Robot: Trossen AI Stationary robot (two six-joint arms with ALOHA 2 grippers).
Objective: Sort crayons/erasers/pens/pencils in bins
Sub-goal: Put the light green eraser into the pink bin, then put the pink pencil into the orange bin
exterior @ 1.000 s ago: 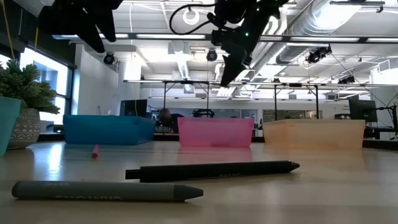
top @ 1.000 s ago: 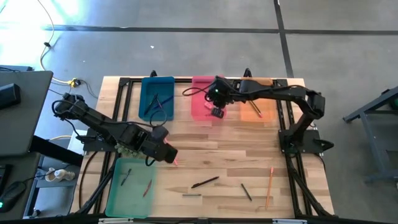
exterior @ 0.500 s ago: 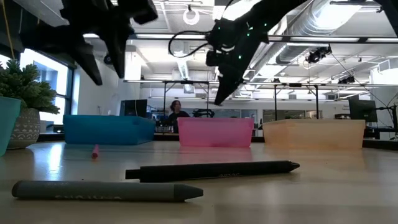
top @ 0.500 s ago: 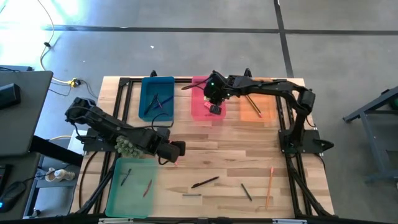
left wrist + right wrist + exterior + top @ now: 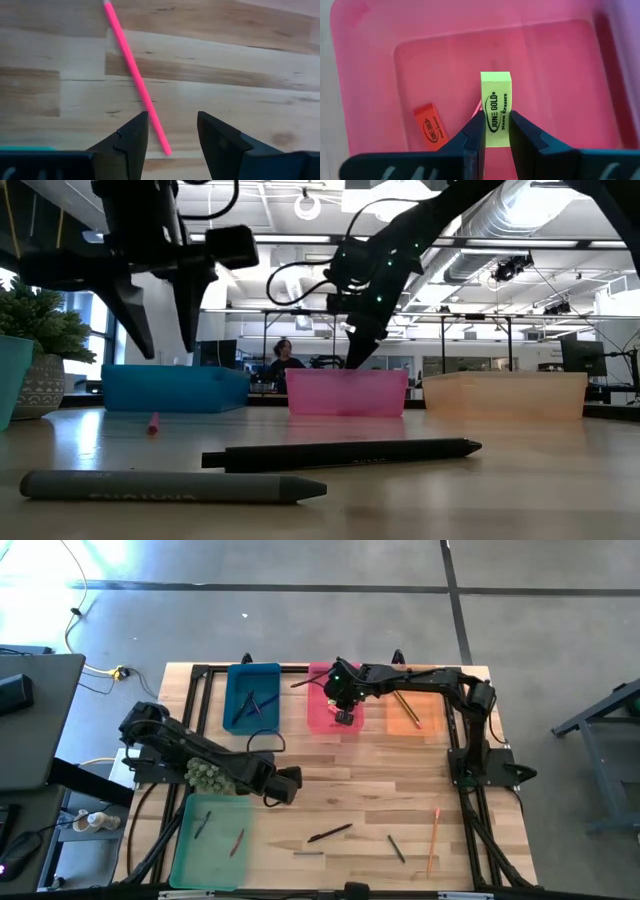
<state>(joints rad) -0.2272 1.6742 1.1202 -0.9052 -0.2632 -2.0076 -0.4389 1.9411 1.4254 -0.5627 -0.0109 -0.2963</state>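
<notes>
A thin pink crayon [image 5: 132,70] lies flat on the wooden table, also seen as a pink crayon [image 5: 153,423] in the low view. My left gripper [image 5: 172,120] hangs open above its near end, fingers pointing down and clear of it. Seen from table height, the left gripper [image 5: 168,352] is well above the tabletop. My right gripper [image 5: 496,135] is shut on a yellow eraser [image 5: 496,107] over the pink bin [image 5: 370,30]. An orange-red eraser [image 5: 431,127] lies on that bin's floor. From above, the right gripper [image 5: 345,717] is over the pink bin [image 5: 318,675]. My right gripper pinches the yellow eraser by its two long sides [image 5: 490,131], near the end closer to the wrist. The fingers slant steeply down from above and lie along the eraser. Its free end sticks out past the fingertips, lifted clear above the pink bin's floor.
A blue bin [image 5: 254,698] with pens and an orange bin [image 5: 415,710] with pencils flank the pink one. A green bin [image 5: 210,840] stands near left. Loose on the table: a black pen [image 5: 330,833], a dark crayon [image 5: 397,848], an orange pencil [image 5: 434,840].
My left gripper has come down toward the pink crayon, shifted a little toward the table's right edge and rolled about its own axis. My right gripper has sunk toward the pink bin with the yellow eraser, drifting slightly toward the table's left.
</notes>
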